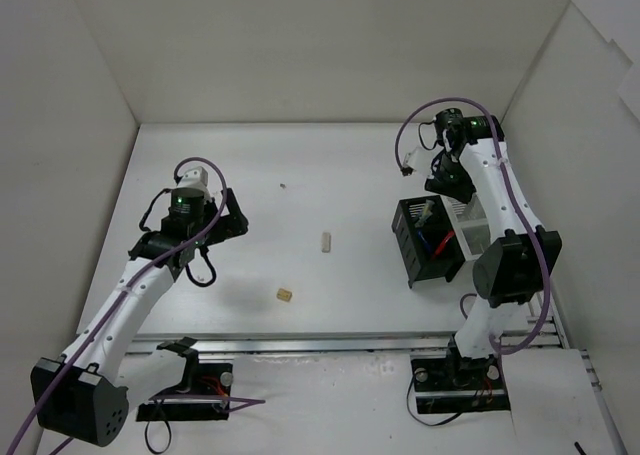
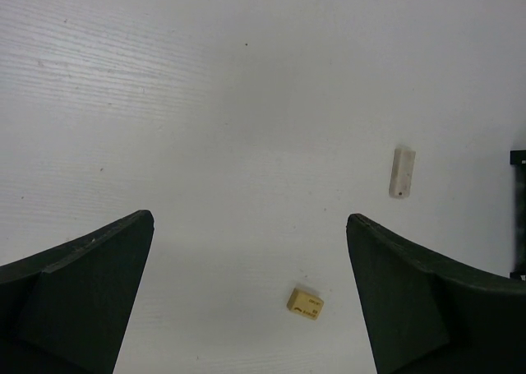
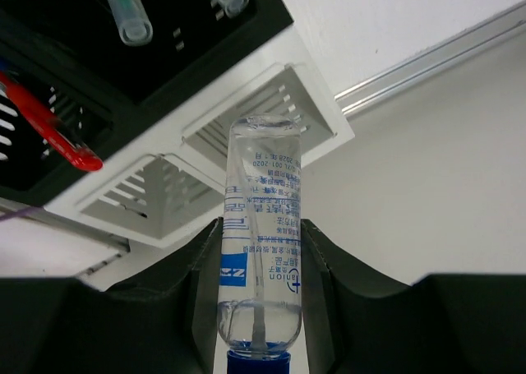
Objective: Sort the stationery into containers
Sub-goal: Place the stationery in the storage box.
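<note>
My right gripper (image 3: 261,230) is shut on a clear tube with a blue cap (image 3: 260,185), cap toward the wrist, and holds it above the white slotted box (image 3: 205,156). In the top view that gripper (image 1: 449,183) hangs over the black mesh organiser (image 1: 428,241) and the white box (image 1: 478,227). The organiser (image 3: 123,70) holds a red pen (image 3: 49,131) and several other pens. My left gripper (image 2: 249,219) is open and empty above the table. A beige eraser (image 2: 305,302) lies between its fingers, and a paler eraser block (image 2: 402,173) lies farther off to the right.
Both erasers show in the top view, the beige eraser (image 1: 285,294) and the pale eraser (image 1: 325,241), mid-table between the arms. White walls enclose the table on three sides. A metal rail (image 1: 330,343) runs along the near edge.
</note>
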